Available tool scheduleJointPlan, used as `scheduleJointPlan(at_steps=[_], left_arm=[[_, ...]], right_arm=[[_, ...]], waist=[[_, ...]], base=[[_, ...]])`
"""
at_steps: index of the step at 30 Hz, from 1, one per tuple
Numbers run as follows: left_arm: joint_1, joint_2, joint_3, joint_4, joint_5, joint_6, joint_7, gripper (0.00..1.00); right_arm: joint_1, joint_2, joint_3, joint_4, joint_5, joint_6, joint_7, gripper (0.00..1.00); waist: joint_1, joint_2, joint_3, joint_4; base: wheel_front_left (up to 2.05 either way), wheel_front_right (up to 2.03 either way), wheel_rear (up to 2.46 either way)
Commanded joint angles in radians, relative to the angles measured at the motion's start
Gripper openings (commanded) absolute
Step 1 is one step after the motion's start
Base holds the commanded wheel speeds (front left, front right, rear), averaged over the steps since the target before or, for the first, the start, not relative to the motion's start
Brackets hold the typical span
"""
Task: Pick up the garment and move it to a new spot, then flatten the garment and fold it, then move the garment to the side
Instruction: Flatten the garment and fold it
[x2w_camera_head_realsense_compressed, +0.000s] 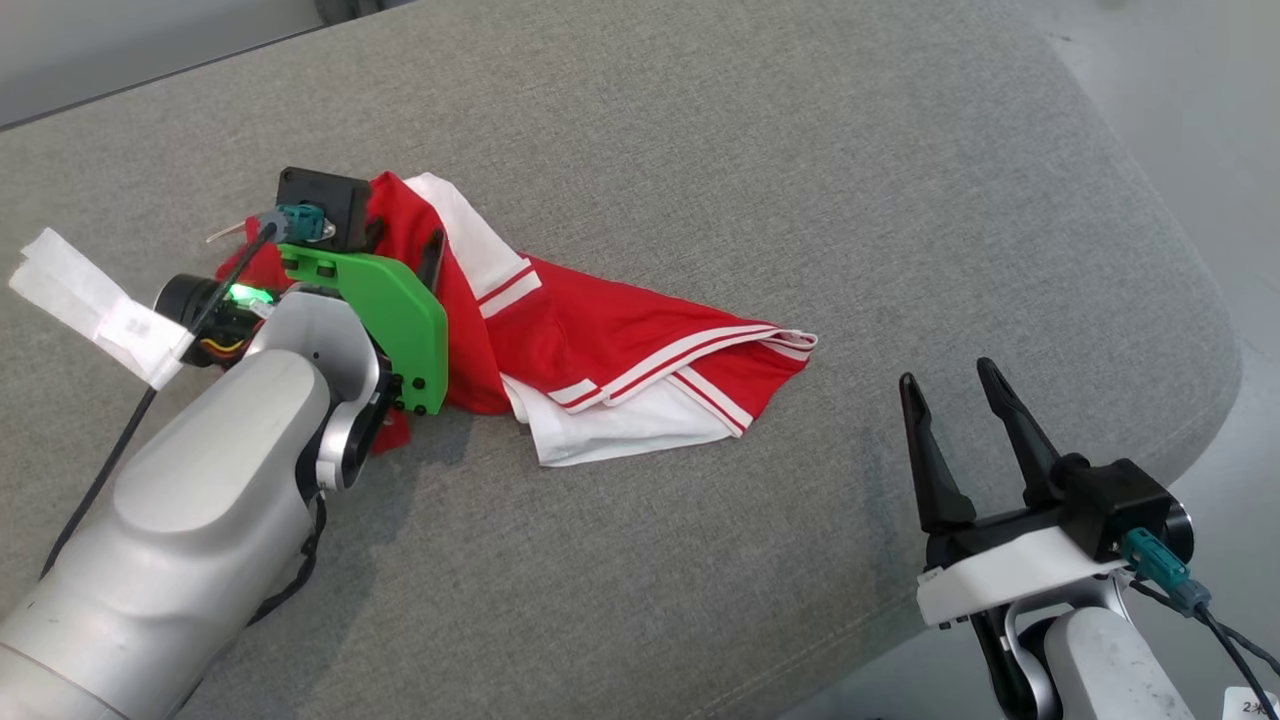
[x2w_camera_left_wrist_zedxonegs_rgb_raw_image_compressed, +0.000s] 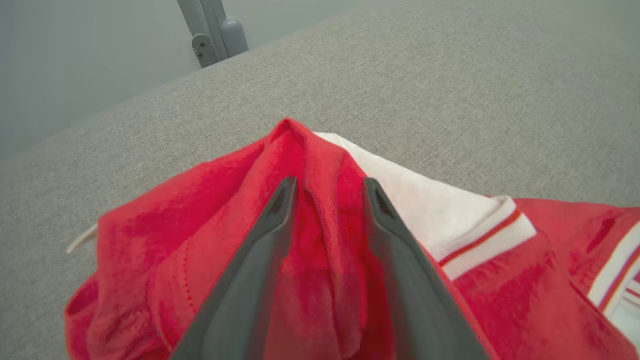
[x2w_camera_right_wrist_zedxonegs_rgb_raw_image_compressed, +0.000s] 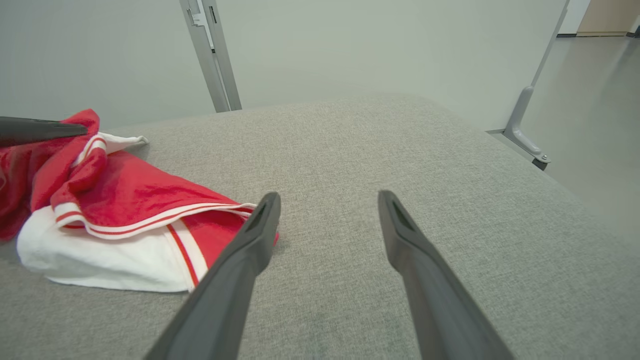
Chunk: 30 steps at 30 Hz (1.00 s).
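Head view: gray worktop (x2w_camera_head_realsense_compressed: 700, 150), coarse woven cloth cover, rounded corner at far right. Garment (x2w_camera_head_realsense_compressed: 620, 350) lies crumpled left of centre on it: soft red knit, white panels, white stripe trims, ribbed cuffs. Left end is bunched up into a ridge, right end lies flatter and tapers to a point. Left gripper (x2w_camera_head_realsense_compressed: 405, 240) is down over the bunched left end, and its dark fingers are mostly hidden by a flat green plastic plate (x2w_camera_head_realsense_compressed: 395, 310) on the wrist. Smooth silver forearm (x2w_camera_head_realsense_compressed: 200, 500) below it, with a white tape tag (x2w_camera_head_realsense_compressed: 90, 300) on its cable. Right gripper (x2w_camera_head_realsense_compressed: 948, 378) is at lower right above bare worktop, well apart from the garment, its long tapered black fingers spread wide with nothing between them.

Left wrist view: left gripper (x2w_camera_left_wrist_zedxonegs_rgb_raw_image_compressed: 330, 184) has matte dark fingers (x2w_camera_left_wrist_zedxonegs_rgb_raw_image_compressed: 250, 280) spread, with a raised fold of the red garment (x2w_camera_left_wrist_zedxonegs_rgb_raw_image_compressed: 200, 225) standing in the gap. Can't tell if the pads touch the cloth. White sleeve with a red-striped ribbed cuff (x2w_camera_left_wrist_zedxonegs_rgb_raw_image_compressed: 480, 240) lies to the right.

Right wrist view: right gripper (x2w_camera_right_wrist_zedxonegs_rgb_raw_image_compressed: 328, 197) is spread and empty over the worktop (x2w_camera_right_wrist_zedxonegs_rgb_raw_image_compressed: 375, 140). Garment (x2w_camera_right_wrist_zedxonegs_rgb_raw_image_compressed: 140, 195) lies to the left, its white underside and striped hem showing. Gray metal post (x2w_camera_right_wrist_zedxonegs_rgb_raw_image_compressed: 212, 55) stands behind.
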Motion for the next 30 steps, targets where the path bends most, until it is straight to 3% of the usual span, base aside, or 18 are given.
scheduleJointPlan(at_steps=[1,8,11,17,21,25,28,30], left_arm=[[0.013,0.006,-0.006,0.008,-0.005,-0.011,-0.001,0.00],[0.046,-0.011,-0.001,-0.044,-0.009,-0.042,-0.080,0.00],[0.098,0.021,-0.012,-0.131,-0.003,-0.047,-0.108,0.00],[0.308,0.159,-0.027,-0.378,-0.027,0.022,-0.128,0.00],[0.470,0.224,-0.014,-0.449,-0.084,0.073,-0.167,0.00],[0.576,0.226,0.011,-0.425,-0.130,0.100,-0.232,0.00],[0.622,0.203,0.018,-0.382,-0.159,0.095,-0.269,0.00],[0.639,0.183,0.026,-0.358,-0.171,0.074,-0.296,0.48]], right_arm=[[0.007,-0.001,-0.006,0.001,0.006,-0.001,-0.003,1.00],[0.027,-0.001,-0.025,0.001,-0.021,-0.001,-0.003,1.00],[0.045,-0.001,-0.042,0.003,-0.039,-0.001,-0.003,1.00],[0.084,-0.001,-0.057,-0.002,-0.075,-0.001,-0.003,1.00],[0.087,-0.001,-0.050,-0.006,-0.086,-0.001,-0.003,1.00],[0.093,-0.003,-0.048,-0.006,-0.104,-0.001,-0.003,1.00],[0.098,-0.011,-0.049,-0.005,-0.110,-0.001,-0.003,1.00],[0.101,-0.016,-0.050,-0.004,-0.112,-0.001,-0.003,1.00]], waist=[[0.0000,0.0000,0.000,0.005],[0.0000,0.0000,-0.036,0.065],[0.0000,0.0000,-0.065,0.107],[0.0000,0.0000,-0.112,0.200],[0.0000,0.0000,-0.122,0.247],[0.0000,0.0000,-0.124,0.289],[0.0000,0.0000,-0.128,0.311],[0.0000,0.0000,-0.131,0.321]], base=[[0.00,0.00,0.00],[0.00,0.00,0.00],[0.00,0.00,0.00],[0.00,0.00,0.00],[0.00,0.00,0.00],[0.00,0.00,0.00],[0.00,0.00,0.00],[0.00,0.00,0.00]])
